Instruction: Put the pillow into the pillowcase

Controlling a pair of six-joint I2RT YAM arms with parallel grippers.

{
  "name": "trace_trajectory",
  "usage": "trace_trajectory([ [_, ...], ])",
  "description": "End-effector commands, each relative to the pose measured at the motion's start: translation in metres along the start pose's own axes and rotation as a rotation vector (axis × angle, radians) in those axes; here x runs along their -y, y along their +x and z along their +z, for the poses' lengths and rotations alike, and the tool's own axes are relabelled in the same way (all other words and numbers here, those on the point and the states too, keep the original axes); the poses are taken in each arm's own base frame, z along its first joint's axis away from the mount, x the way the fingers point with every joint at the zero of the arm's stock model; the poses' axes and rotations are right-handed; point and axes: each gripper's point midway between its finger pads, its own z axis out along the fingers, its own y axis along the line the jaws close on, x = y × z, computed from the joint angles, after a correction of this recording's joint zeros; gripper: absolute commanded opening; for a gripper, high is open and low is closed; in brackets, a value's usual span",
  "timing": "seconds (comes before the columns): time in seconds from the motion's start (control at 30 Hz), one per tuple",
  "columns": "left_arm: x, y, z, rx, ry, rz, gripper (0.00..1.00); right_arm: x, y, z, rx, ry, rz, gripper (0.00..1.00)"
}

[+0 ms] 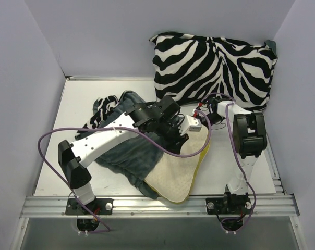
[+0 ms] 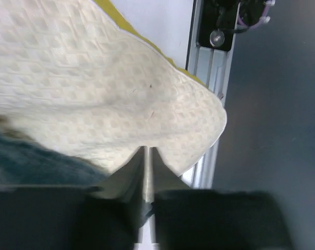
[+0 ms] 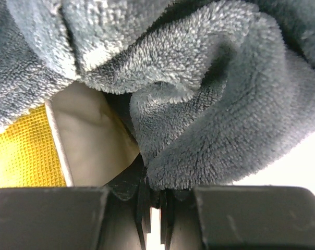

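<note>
we see the pillow (image 1: 176, 169) lying near the middle of the table (image 1: 79, 104). its bare cream corner points to 6 o'clock and comes close to the rail (image 1: 157, 202) at the near edge. its yellow edge runs along the 3 o'clock side. the pillowcase (image 1: 121, 156) lies bunched at 9 to 10 o'clock of it, grey plush up, and overlaps the pillow's 9 o'clock side. a bit of zebra print shows at its far end. we cannot tell whether the pillow's far part sits inside the pillowcase, as both arms cover that spot. the left claw (image 2: 147, 159) is together, holding nothing, above the pillow's cream dimpled cloth. the right claw (image 3: 155, 195) is together too, clamped on a thick fold of the pillowcase's plush. at 9 o'clock in that wrist view the pillow's yellow face shows. a plump zebra cushion (image 1: 215, 65) leans on the back wall at 1 o'clock, apart from the pillow.
</note>
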Motion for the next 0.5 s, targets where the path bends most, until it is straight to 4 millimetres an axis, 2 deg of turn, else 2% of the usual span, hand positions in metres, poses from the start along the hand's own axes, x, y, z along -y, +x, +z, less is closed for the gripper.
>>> trace_trajectory([
  [0.0,0.011,0.013,-0.010,-0.025,0.005,0.029,0.47,-0.004,0.013,0.000,-0.036,0.011,0.007,0.00],
  [0.03,0.005,0.021,-0.006,-0.061,-0.060,0.043,0.64,-0.005,0.012,-0.001,-0.033,0.009,0.006,0.00],
  [0.07,0.000,0.026,0.000,-0.081,-0.120,0.050,0.71,-0.005,0.012,-0.002,-0.032,0.007,0.005,0.00],
  [0.13,-0.005,0.032,0.010,-0.104,-0.193,0.073,0.97,-0.008,0.015,0.000,-0.041,-0.005,0.010,0.00],
  [0.23,-0.018,0.012,0.033,-0.054,-0.367,0.098,0.97,-0.014,0.020,0.002,-0.052,-0.026,0.002,0.00],
  [0.3,-0.040,0.007,0.049,-0.056,-0.495,0.033,0.97,-0.018,0.026,0.003,-0.063,-0.045,-0.002,0.00],
  [0.37,-0.055,-0.008,0.055,0.002,-0.561,-0.014,0.97,-0.024,0.032,0.003,-0.072,-0.070,0.000,0.00],
  [0.47,-0.077,-0.007,0.078,0.037,-0.645,-0.052,0.97,-0.036,0.041,0.003,-0.086,-0.120,-0.011,0.00],
])
